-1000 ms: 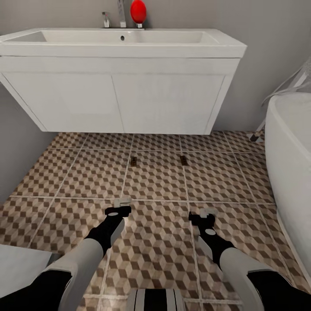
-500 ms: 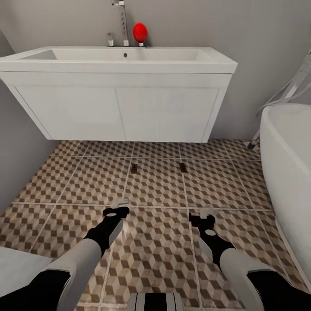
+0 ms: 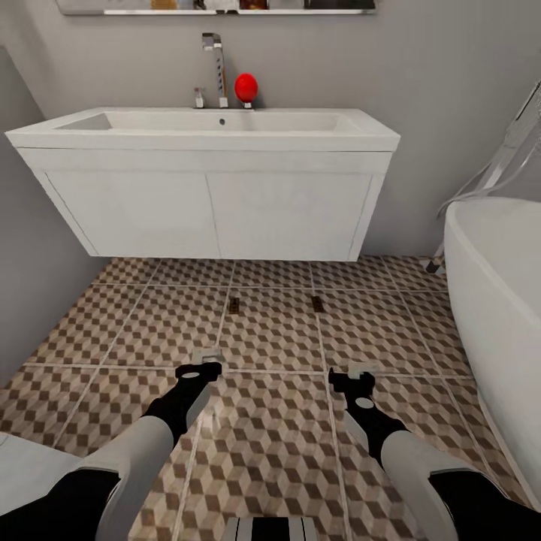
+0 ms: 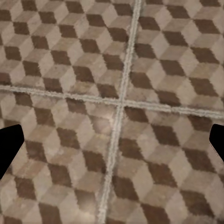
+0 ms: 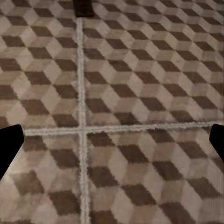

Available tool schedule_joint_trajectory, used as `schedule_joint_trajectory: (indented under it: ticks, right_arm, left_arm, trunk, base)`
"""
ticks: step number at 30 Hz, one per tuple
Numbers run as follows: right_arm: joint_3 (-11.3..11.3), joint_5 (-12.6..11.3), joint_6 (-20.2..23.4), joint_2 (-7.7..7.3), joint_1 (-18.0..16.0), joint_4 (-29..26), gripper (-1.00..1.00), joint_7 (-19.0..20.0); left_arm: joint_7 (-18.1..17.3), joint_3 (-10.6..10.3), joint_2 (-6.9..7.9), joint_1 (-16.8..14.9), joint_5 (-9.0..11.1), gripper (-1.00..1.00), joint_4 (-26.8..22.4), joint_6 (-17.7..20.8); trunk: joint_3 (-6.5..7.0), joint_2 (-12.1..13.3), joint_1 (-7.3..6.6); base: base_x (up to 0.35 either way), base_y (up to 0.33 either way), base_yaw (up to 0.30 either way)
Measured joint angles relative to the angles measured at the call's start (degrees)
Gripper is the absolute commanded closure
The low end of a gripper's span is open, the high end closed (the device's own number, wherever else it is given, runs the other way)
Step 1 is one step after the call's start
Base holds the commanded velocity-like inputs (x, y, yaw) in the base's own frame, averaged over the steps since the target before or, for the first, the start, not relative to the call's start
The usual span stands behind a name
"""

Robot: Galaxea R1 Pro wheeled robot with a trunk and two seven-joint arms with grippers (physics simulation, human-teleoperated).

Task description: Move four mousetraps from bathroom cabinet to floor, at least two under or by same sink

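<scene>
Two mousetraps lie on the cube-patterned bathroom floor point(image 3: 270, 330) just in front of the bathroom sink point(image 3: 218, 124): a left one point(image 3: 234, 304) and a right one point(image 3: 318, 303), both small dark-brown slabs. My left gripper point(image 3: 207, 359) hovers low over the tiles, short of the left trap, open and empty. My right gripper point(image 3: 361, 372) hangs open and empty short of the right trap. In the left wrist view the dark fingertips point(image 4: 9, 144) stand wide apart over bare tiles. The right wrist view has one mousetrap point(image 5: 84, 7) at its edge, beyond the fingertips point(image 5: 217, 140). A white cabinet is in view under the sink.
A white bathtub point(image 3: 496, 300) bulges in along the right side. On the sink's back edge stand a chrome faucet point(image 3: 216, 56) and a red round object point(image 3: 246, 87). A grey wall point(image 3: 22, 285) closes the left, and a white surface point(image 3: 26, 466) sits at the lower left.
The whole head picture has shifted: the sink sits lower and smaller, and a shelf edge has come in at the top. Both traps lie as before, and the arms hold their pose.
</scene>
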Motion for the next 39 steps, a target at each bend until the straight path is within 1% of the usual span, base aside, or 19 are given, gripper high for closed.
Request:
schedule_joint_trajectory:
  ticks: [7, 13, 23, 39]
  right_arm:
    - [0.09, 0.17, 0.05, 0.17, 0.0, -0.05, -1.0, -1.48]
    - [0.14, 0.22, 0.1, 0.27, 0.0, -0.05, -1.0, -1.89]
    - [0.08, 0.17, 0.23, 0.17, 0.0, -0.12, -1.0, -2.08]
    - [0.13, 0.02, 0.25, 0.18, 0.0, 0.28, -1.0, -2.1]
  left_arm:
    - [-0.05, 0.06, 0.79, -0.01, 0.07, -1.0, 0.44, 0.03]
    - [0.09, 0.1, 1.01, 0.0, 0.12, -1.0, 0.54, 0.08]
    - [0.54, 0.16, 1.09, -0.01, 0.08, -1.0, -0.71, 0.2]
    - [0.59, 0.16, 0.96, -0.01, 0.11, -1.0, -0.98, 0.22]
  trunk:
    - [1.55, 0.09, -0.18]
    - [2.88, 0.17, -0.34]
    - [5.1, 0.31, -0.59]
    - [8.65, 0.52, -1.0]
  base:
    - [0.0, 0.0, 0.0]
    - [0.0, 0.0, 0.0]
    - [0.0, 0.0, 0.0]
    - [0.0, 0.0, 0.0]
